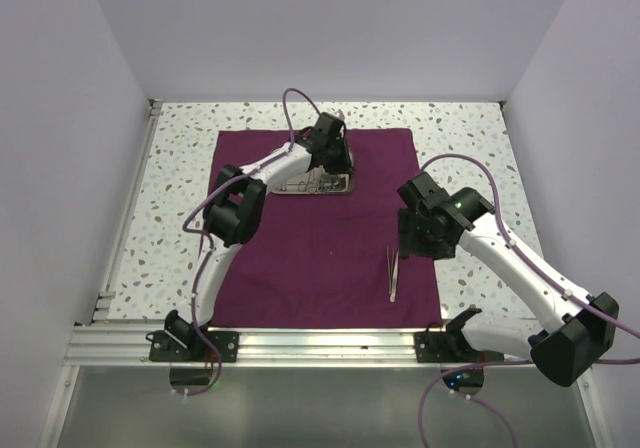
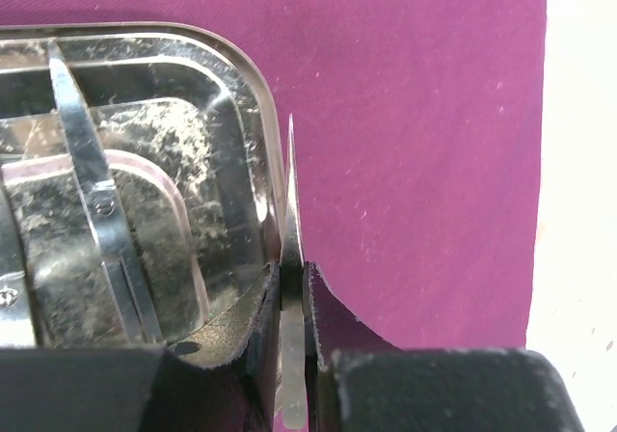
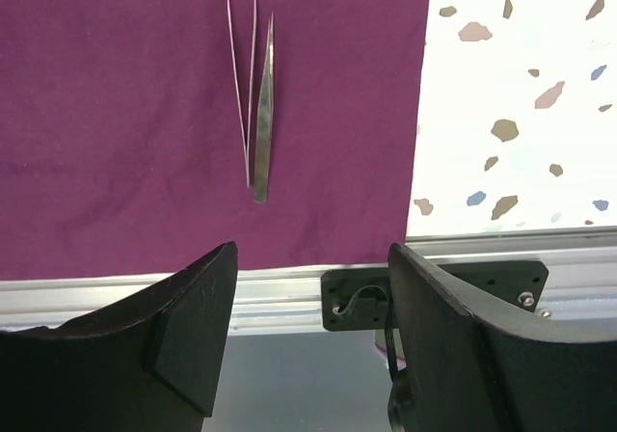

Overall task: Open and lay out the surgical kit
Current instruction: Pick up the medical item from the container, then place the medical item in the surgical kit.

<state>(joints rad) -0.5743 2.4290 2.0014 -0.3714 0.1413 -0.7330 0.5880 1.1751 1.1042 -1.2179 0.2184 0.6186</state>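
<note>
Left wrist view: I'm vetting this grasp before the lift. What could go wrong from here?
The left pincer pinches only a narrow edge of the slim steel instrument, so it may twist or slip out. The instrument sits close beside the tray rim; lifting could snag it and drag the tray across the cloth.

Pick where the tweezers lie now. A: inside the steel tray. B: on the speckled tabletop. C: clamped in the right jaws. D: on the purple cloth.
D: the tweezers lie flat on the purple cloth near its front edge, outside the steel tray.
</note>
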